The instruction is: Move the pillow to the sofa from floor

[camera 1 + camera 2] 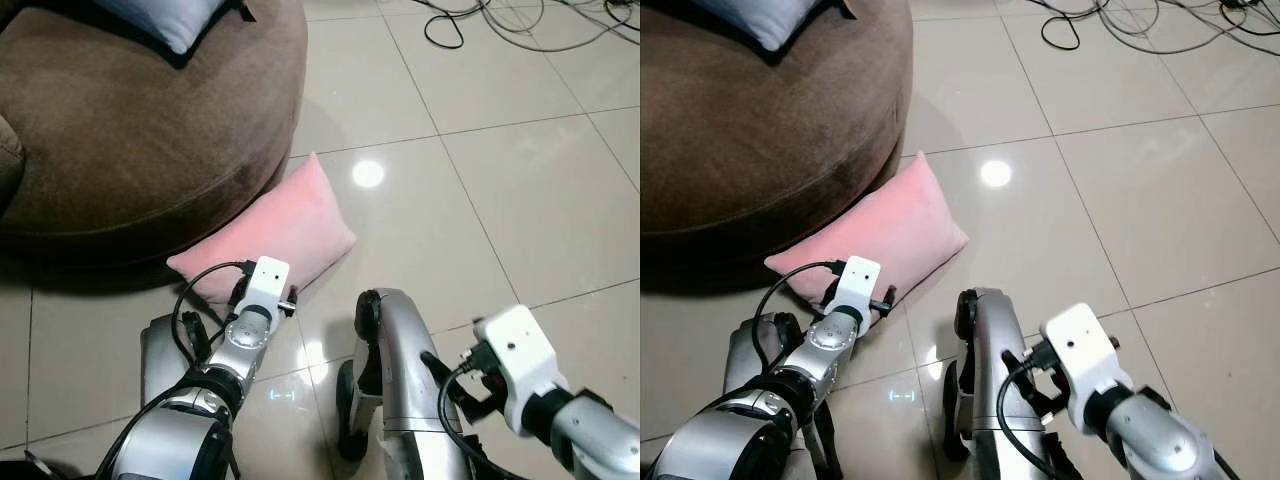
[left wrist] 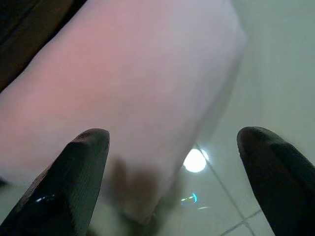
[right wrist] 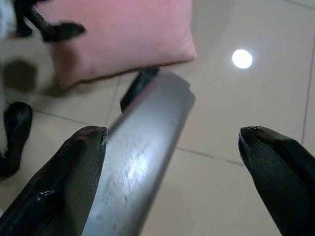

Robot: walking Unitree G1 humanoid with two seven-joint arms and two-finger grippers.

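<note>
1. The pink pillow (image 1: 270, 235) lies on the tiled floor (image 1: 500, 200), its long edge tucked against the base of the round brown sofa (image 1: 130, 130), which fills my view from nine o'clock round to twelve.
2. My left tool (image 2: 172, 147) reaches toward the pillow's near end, at about eleven o'clock from my body; its two black fingers (image 2: 83, 162) stand wide apart, with the pink fabric between and beyond them, nothing gripped.
3. From my head, the left wrist's white camera block (image 1: 265, 282) sits just over the pillow's near edge; whether the fingertips touch the fabric, I cannot tell.
4. My right tool (image 3: 172, 152) hangs low at about four o'clock, fingers spread apart and holding nothing; beyond them I see my own silver leg (image 3: 142, 147), and the pillow further off.
5. A grey-blue cushion (image 1: 175, 18) rests up on the sofa seat at eleven o'clock.
6. Black cables (image 1: 500, 20) trail across the tiles at one o'clock, well apart from the pillow.
7. A bright ceiling-light reflection (image 1: 368, 174) shines on the floor just past the pillow's far corner.
</note>
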